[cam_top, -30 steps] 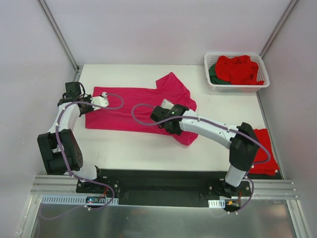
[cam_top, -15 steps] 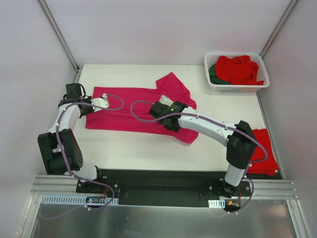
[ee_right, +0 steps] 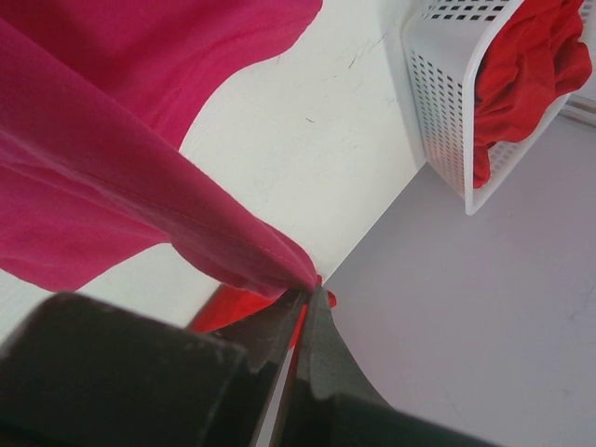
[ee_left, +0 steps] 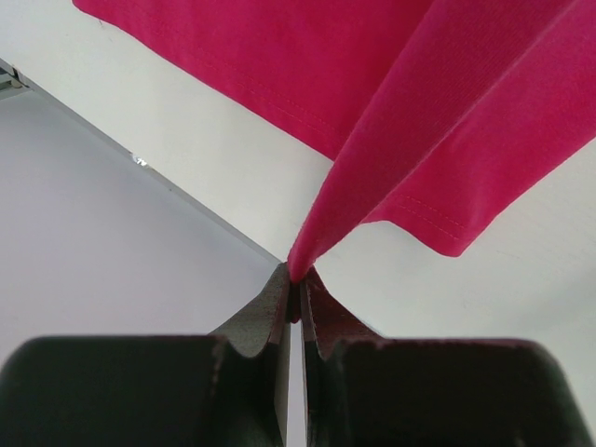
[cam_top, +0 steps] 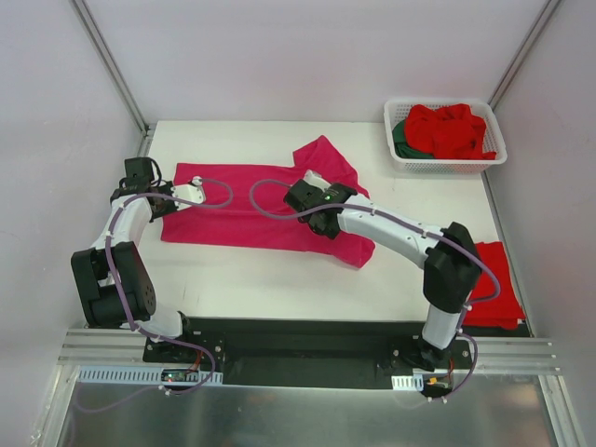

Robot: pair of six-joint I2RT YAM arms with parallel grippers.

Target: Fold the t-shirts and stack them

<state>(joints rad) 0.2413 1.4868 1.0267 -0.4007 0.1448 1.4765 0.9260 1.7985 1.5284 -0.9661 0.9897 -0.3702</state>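
My left gripper (ee_left: 295,284) is pinched tight on a gathered fold of the magenta-pink t-shirt (cam_top: 247,212), taken at the shirt's left end. From the tips the cloth rises in a taut ridge, and its stitched hem hangs free on the right. This grip sits close to the left edge of the table (cam_top: 265,279), with the grey side wall (ee_left: 102,233) just beyond, so I have little room on that side.

My right gripper (ee_right: 305,296) is clamped just as narrow on a folded edge of the same shirt, near its right end. The cloth lifts off the table here and drapes away from the tips.

From above, the shirt lies across the left and middle of the table. One sleeve (cam_top: 324,156) fans out toward the far side and a corner (cam_top: 358,256) points toward the near side. Bare table runs along the near edge in front of the shirt, and a wide strip lies open at the far side.

The white basket (cam_top: 447,164) stands in the far right corner, well apart from the shirt, holding bunched bright red t-shirts (cam_top: 452,130) and a dark green t-shirt (cam_top: 400,138). A folded red t-shirt (cam_top: 495,275) lies at the right near edge, partly hidden behind my right arm.
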